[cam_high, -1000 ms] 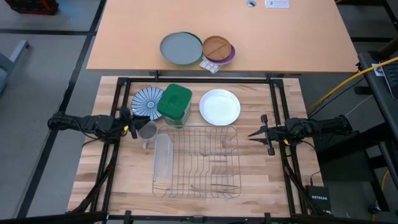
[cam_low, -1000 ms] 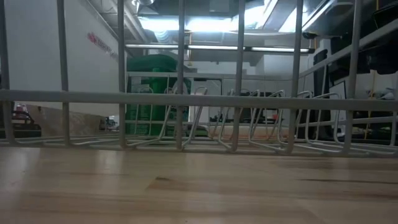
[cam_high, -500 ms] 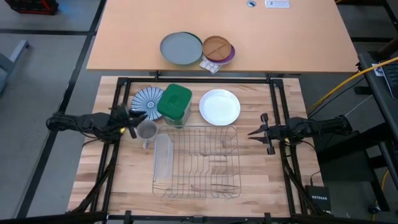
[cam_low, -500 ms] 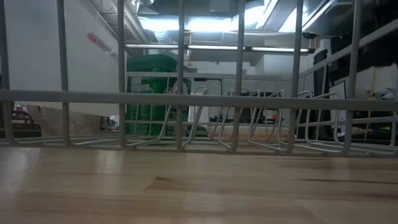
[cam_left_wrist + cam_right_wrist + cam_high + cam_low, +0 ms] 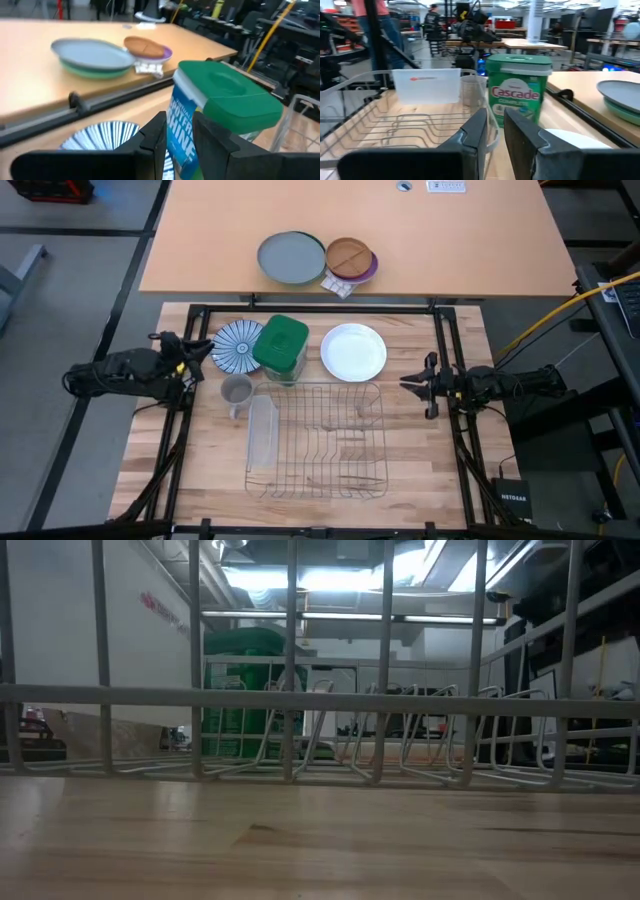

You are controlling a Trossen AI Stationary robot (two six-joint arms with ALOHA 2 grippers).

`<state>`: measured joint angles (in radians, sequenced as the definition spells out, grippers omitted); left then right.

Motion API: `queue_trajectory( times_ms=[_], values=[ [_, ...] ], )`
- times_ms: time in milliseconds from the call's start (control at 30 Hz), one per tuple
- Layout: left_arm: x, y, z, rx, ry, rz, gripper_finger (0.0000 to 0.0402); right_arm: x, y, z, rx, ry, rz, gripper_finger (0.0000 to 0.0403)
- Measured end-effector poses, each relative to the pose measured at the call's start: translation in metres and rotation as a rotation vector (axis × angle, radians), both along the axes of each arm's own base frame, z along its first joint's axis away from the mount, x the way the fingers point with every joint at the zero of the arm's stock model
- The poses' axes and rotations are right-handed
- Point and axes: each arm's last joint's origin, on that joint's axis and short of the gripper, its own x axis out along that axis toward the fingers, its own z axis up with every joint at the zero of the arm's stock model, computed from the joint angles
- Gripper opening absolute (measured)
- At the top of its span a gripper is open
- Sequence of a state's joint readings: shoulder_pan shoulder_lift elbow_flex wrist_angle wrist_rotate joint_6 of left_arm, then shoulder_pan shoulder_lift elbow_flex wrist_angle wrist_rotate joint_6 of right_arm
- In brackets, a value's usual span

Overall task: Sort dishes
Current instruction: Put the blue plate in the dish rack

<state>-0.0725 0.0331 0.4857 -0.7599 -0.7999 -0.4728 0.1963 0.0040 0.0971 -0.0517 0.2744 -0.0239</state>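
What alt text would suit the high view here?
Overhead: a wire dish rack sits mid-table, with a blue-striped plate, green tub and white plate behind it. The left gripper is beside the striped plate; the right gripper waits at the rack's right.

My left pincer (image 5: 190,352) has drawn back from the clear cup (image 5: 236,390) — a second ago it sat right beside the cup's rim, and now it hangs near the worktop's left edge, just beside the blue-and-white striped plate (image 5: 236,345). The whole left arm has swung out toward that side and away from the wire dish rack (image 5: 318,438), so the cup now stands free with bare wood between it and me. My right pincer (image 5: 408,383) has crept only slightly — its wrist has turned a little, with the tip at much the same spot beside the rack's right side.
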Motion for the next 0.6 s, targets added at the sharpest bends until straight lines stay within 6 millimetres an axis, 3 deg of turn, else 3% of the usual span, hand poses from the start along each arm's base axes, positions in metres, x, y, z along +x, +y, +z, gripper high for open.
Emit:
queue_trajectory(
  times_ms=[133, 300, 600],
  values=[
    [0.008, 0.0, 0.001, -0.054, 0.025, 0.04, 0.0084, 0.0, 0.0, 0.0, 0.001, -0.002, -0.004, 0.0069],
    [0.026, 0.001, 0.019, -0.074, 0.089, 0.072, 0.0084, 0.0, 0.0, 0.001, 0.003, -0.008, -0.005, 0.0069],
    [0.05, 0.014, 0.068, -0.021, 0.46, 0.137, 0.0084, 0.0, 0.0, 0.001, 0.003, -0.009, -0.005, 0.0069]
  ],
)
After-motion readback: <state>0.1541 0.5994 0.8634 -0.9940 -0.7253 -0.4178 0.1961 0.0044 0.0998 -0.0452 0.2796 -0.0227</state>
